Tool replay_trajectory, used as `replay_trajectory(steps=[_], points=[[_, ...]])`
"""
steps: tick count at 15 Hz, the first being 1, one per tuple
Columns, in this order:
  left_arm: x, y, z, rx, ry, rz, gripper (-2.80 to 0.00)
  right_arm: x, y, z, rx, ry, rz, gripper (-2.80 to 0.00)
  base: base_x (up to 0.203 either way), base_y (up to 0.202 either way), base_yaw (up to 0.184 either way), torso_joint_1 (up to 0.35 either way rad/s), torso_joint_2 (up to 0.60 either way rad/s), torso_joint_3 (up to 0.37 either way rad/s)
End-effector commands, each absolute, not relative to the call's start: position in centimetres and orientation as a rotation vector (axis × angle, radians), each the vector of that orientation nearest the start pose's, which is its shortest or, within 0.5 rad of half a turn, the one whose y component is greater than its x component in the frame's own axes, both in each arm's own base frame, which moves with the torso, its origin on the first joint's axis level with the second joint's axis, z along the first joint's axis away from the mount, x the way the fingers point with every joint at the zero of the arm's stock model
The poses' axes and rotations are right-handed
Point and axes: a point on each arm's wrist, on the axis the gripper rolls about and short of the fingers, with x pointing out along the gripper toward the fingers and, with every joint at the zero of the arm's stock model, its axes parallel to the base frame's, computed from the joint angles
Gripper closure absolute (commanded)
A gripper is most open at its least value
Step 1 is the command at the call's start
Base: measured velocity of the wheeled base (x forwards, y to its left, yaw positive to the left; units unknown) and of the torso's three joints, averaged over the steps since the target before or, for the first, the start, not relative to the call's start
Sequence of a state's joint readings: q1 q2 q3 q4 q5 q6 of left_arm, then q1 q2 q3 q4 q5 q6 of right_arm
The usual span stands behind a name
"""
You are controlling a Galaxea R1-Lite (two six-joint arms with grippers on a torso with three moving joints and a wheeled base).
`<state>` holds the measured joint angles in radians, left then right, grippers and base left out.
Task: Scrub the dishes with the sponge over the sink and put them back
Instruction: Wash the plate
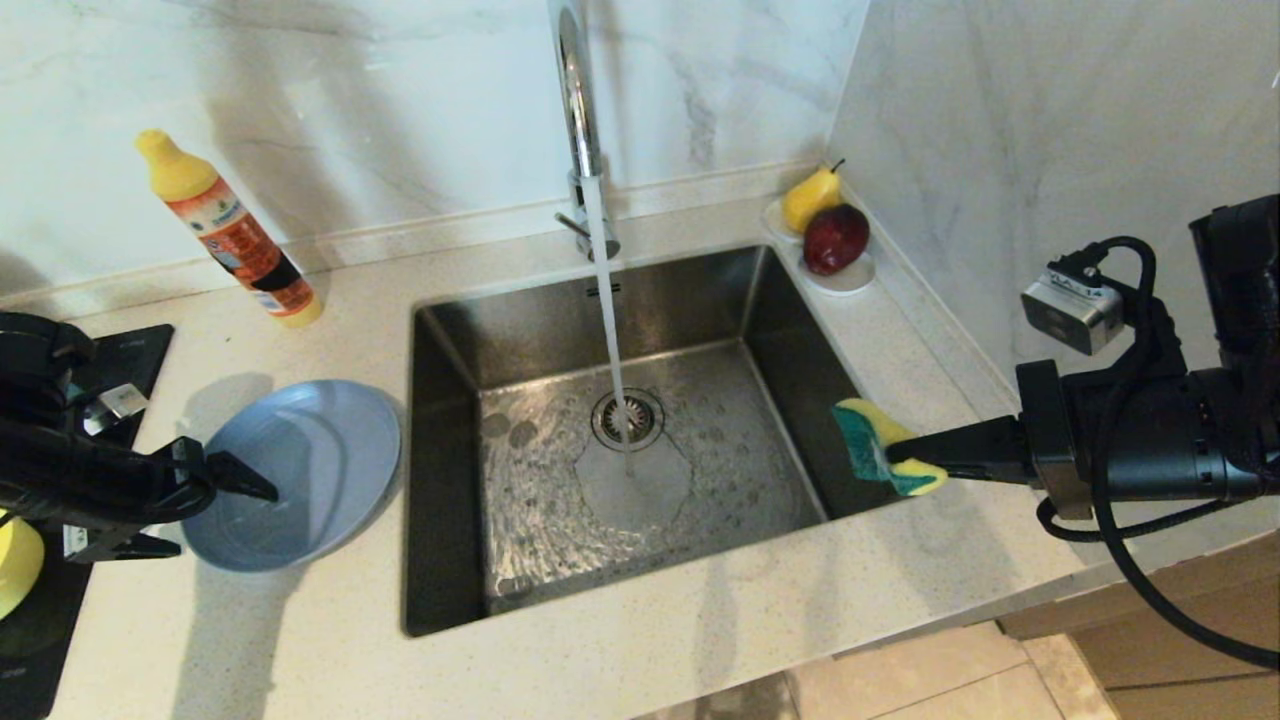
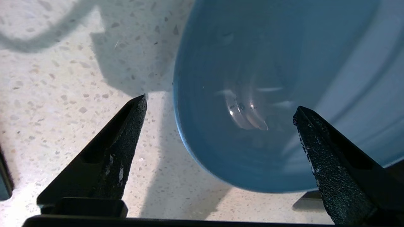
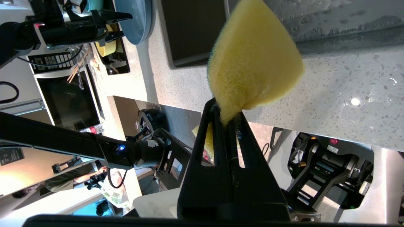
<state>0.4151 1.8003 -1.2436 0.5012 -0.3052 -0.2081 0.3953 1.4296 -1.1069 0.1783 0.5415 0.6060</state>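
Water is being run from the chrome tap into the stainless steel sink, the stream falling on the round strainer drain; a thin sheet of water and droplets is lying on the basin floor, and nothing else is being held in the basin. The grey-blue plate is lying on the speckled worktop just left of the sink, with only a few streaks of water seen in it. The left gripper is being held at the plate's left rim with its fingers spread wide, and nothing is gripped between them. The sponge is being pinched by the right gripper, clamped tight on it, over the sink's right edge, yellow and green faces both showing. A yellow-green bowl is seen at the far left edge on a dark surface. A pear and a red fruit are being held in a small white dish behind the sink's right corner. A detergent bottle is standing tilted by the wall.
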Motion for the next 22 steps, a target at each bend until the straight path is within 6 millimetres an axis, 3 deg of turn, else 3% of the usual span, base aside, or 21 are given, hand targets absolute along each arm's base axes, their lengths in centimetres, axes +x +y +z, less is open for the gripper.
replay_trajectory(steps=[1, 4, 5, 17, 22], points=[[28.6, 11.9, 17.1, -0.570, 0.997, 0.205, -2.80, 21.2, 10.1, 26.5, 0.589, 0.785, 0.733, 0.00, 0.000, 0.000, 0.000, 0.000, 0.00, 0.000], [28.7, 11.9, 17.1, -0.569, 0.996, 0.204, -2.80, 21.1, 10.1, 26.6, 0.589, 0.783, 0.734, 0.00, 0.000, 0.000, 0.000, 0.000, 0.00, 0.000], [28.7, 11.9, 17.1, -0.569, 0.996, 0.205, 0.00, 21.1, 10.1, 26.6, 0.589, 0.783, 0.734, 0.00, 0.000, 0.000, 0.000, 0.000, 0.00, 0.000], [28.6, 12.2, 17.2, -0.564, 0.965, 0.216, 0.00, 21.1, 10.1, 26.6, 0.591, 0.784, 0.733, 0.00, 0.000, 0.000, 0.000, 0.000, 0.00, 0.000], [27.2, 13.0, 20.3, -0.564, 0.855, 0.245, 0.00, 21.2, 10.1, 26.5, 0.591, 0.785, 0.733, 0.00, 0.000, 0.000, 0.000, 0.000, 0.00, 0.000]])
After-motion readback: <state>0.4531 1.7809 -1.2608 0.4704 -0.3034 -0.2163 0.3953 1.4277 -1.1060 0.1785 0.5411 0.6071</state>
